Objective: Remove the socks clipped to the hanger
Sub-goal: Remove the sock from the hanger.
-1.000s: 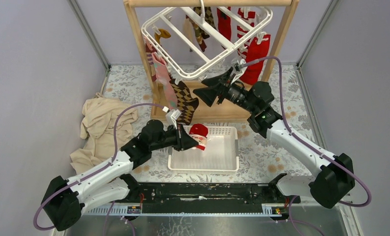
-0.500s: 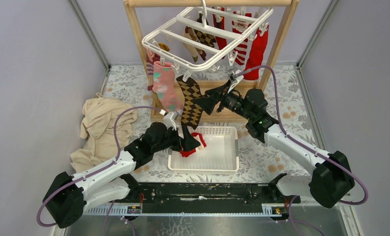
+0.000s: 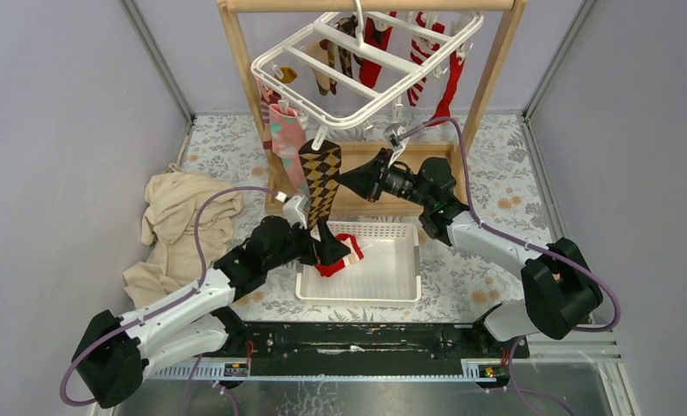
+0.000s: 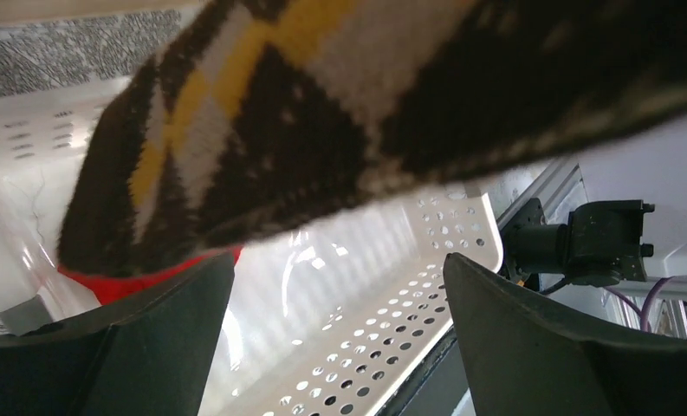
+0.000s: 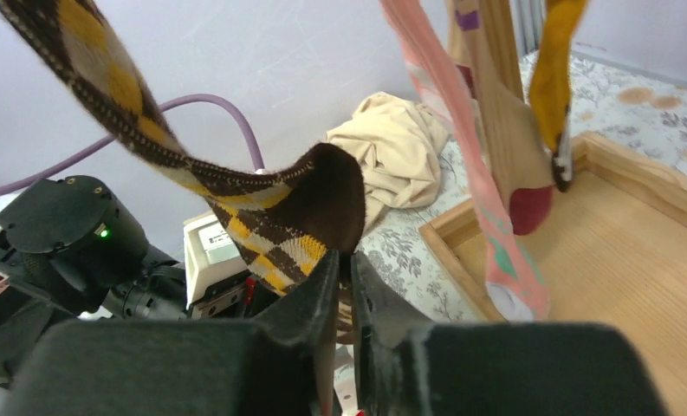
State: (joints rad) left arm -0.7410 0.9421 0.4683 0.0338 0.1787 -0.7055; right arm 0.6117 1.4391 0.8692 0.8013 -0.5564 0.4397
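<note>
Right fingers (image 5: 309,308) clench the side edge of the argyle sock (image 3: 322,178), clipped to the hanger (image 3: 357,82). Left fingers (image 4: 539,347), released wide, sit just below that sock, beside a red sock (image 4: 136,282).

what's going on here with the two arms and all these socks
Two robot arms are pulling socks off a white hanger. The right gripper is pinched on the side edge of a brown argyle sock that hangs from the hanger. The left gripper is open over a white basket, where a red sock lies. Several other socks are still clipped up.
</note>
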